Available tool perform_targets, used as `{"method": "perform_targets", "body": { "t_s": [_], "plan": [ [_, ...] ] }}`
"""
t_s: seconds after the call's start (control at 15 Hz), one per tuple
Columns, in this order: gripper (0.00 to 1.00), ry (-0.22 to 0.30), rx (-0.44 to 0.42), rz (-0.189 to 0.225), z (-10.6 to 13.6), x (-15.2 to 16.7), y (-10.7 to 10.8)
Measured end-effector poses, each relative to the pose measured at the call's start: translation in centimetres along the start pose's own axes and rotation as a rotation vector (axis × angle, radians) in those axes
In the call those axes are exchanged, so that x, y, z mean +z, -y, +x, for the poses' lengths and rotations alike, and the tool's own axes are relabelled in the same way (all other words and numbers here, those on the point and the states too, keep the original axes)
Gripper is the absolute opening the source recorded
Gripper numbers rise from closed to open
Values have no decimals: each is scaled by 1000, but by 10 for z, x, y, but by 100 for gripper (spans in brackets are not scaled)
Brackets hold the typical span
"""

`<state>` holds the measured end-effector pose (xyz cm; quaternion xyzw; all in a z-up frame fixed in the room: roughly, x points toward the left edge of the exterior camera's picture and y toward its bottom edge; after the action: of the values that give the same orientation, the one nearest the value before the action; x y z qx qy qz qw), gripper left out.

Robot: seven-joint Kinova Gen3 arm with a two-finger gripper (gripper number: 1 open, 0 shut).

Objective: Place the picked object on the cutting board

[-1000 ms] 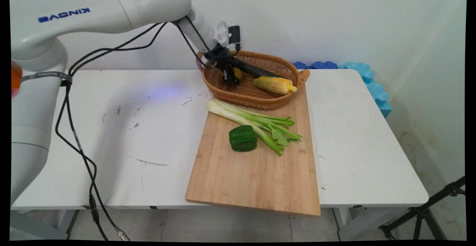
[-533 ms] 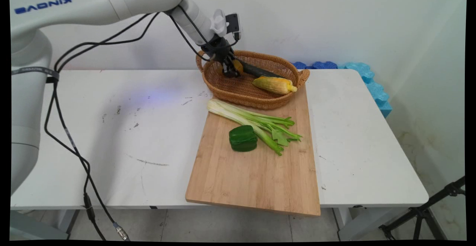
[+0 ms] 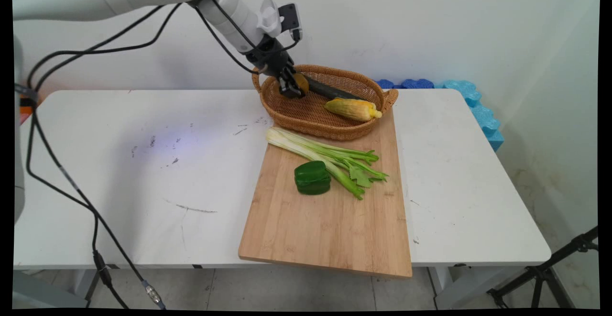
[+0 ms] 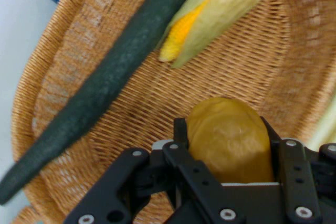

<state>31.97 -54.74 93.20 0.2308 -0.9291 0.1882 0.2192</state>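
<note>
The gripper (image 3: pixel 291 86) is positioned over the left end of the wicker basket (image 3: pixel 334 132), with both fingers clamped on a rounded yellow-brown object, apparently a potato (image 4: pixel 231 140). In the hand view the gripper (image 4: pixel 227 148) grips the potato on its two sides, and the basket weave is visible beneath it. In the main view the potato (image 3: pixel 301 82) sits at about the height of the basket's rim, clear of the basket floor.

Contents of the basket: a long dark green cucumber (image 3: pixel 330 90) lies along the back wall, and an ear of corn (image 3: pixel 353 109) in its pale husk lies towards the right end. In the hand view the cucumber (image 4: pixel 105 90) runs diagonally past the potato, and the corn (image 4: pixel 210 22) lies just beyond it.

The basket stands at the far end of a wooden cutting board (image 3: pixel 330 225) on the white table (image 3: pixel 143 177). On the board, just in front of the basket, lies a bunch of celery (image 3: pixel 325 156). A green bell pepper (image 3: pixel 312 178) rests against the celery's near side. Blue foam pieces (image 3: pixel 473 103) lie at the table's far right edge
</note>
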Motion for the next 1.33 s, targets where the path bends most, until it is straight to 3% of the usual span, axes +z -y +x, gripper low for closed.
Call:
{"method": "perform_targets", "body": {
  "t_s": [0.73,1.33],
  "plan": [
    [0,25,-162,-51,-16,-41,-60],
    [0,43,-318,-84,-34,-35,-98]
  ]
}}
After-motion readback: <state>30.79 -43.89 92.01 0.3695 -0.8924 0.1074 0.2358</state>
